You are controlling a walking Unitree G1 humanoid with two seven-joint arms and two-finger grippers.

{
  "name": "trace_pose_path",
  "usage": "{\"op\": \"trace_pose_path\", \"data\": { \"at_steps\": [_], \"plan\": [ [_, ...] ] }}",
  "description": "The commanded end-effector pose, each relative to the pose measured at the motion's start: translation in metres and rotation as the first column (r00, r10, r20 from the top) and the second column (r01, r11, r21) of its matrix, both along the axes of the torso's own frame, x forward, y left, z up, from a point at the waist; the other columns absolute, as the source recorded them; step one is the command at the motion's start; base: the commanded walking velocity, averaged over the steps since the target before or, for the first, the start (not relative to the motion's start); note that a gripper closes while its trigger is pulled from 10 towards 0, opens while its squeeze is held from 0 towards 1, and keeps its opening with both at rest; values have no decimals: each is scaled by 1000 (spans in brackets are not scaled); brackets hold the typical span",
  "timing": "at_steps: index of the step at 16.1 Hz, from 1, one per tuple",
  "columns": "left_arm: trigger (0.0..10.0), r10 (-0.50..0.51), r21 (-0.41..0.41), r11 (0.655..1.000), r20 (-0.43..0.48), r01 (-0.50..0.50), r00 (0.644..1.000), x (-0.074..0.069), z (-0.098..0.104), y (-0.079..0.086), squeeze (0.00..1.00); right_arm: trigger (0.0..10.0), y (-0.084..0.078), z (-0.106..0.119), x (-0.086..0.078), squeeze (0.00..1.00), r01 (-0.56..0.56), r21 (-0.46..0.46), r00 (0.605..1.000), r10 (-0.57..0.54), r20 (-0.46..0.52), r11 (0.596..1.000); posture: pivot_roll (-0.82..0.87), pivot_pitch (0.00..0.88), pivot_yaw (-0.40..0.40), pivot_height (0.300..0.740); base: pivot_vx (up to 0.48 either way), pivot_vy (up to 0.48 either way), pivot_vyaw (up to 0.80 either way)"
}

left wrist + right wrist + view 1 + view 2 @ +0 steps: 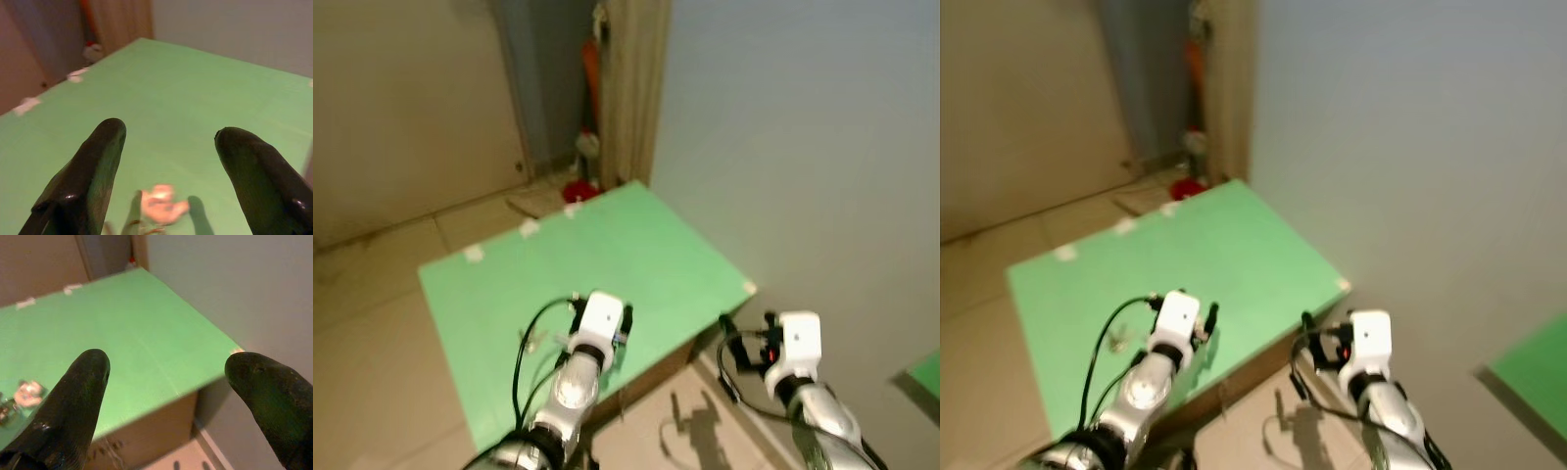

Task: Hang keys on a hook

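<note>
Both end effectors gape wide: left end effector [168, 147] above blurred keys [161, 205] lying flat on the smooth green counter [646, 245], axis unclear; right end effector [168, 377] beyond its corner.

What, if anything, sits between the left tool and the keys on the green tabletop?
Nothing visible. The left tool hangs open over the green tabletop, and the small keys with a pale pink tag lie on bare surface just below and between its fingers. No hook can be made out.
</note>
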State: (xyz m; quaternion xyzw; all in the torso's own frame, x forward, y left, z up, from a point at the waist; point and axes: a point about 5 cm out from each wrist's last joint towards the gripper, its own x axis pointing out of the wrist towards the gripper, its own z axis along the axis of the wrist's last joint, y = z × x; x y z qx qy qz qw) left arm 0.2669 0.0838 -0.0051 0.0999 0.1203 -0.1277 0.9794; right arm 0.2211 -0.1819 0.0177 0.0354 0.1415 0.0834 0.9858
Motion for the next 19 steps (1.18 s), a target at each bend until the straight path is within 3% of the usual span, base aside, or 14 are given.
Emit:
{"op": "trace_pose_path", "data": {
  "at_steps": [1, 5, 12, 15, 16, 17, 19],
  "plan": [
    [10000, 25, 20, 999, -1, -25, 1000, 1, 0, 6, 0, 10000, 3, 0, 3, 0, -13, 0, 1000, 13, -6, 1000, -92, 0, -26, 740, 0, 0, 750],
    [10000, 42, 30, 999, 7, -42, 999, 2, 0, 7, 0, 10000, 4, 1, 7, 0, -18, 1, 1000, 18, -4, 1000, -86, 0, -27, 740, 0, 0, 747],
    [10000, 91, 171, 980, 86, -105, 992, 4, 3, 13, 0, 10000, 7, -6, 6, 0, -19, 5, 1000, 19, -17, 1000, -68, 9, -24, 740, 0, 0, 730],
    [10000, 99, 173, 978, 86, -112, 991, 5, 3, 13, 0, 10000, 5, -8, 9, 0, -14, -5, 1000, 14, -19, 1000, -70, 8, -21, 740, 0, 0, 627],
    [10000, 122, 86, 987, 163, -137, 979, 23, 29, 51, 0, 10000, 2, -10, 9, 0, 6, -8, 1000, -6, -26, 1000, -73, 6, -19, 740, 0, 0, 0],
    [10000, 132, 138, 978, 172, -156, 976, 36, 63, 83, 0, 10000, 1, -10, 9, 0, 10, -10, 1000, -10, -28, 1000, -74, 5, -20, 740, 0, 0, 0],
    [10000, 121, 161, 975, 189, -153, 974, 44, 64, 83, 0, 10000, 3, -7, 9, 0, 4, -12, 1000, -4, -19, 1000, -78, 5, -19, 740, 0, 0, 0]
  ]
}}
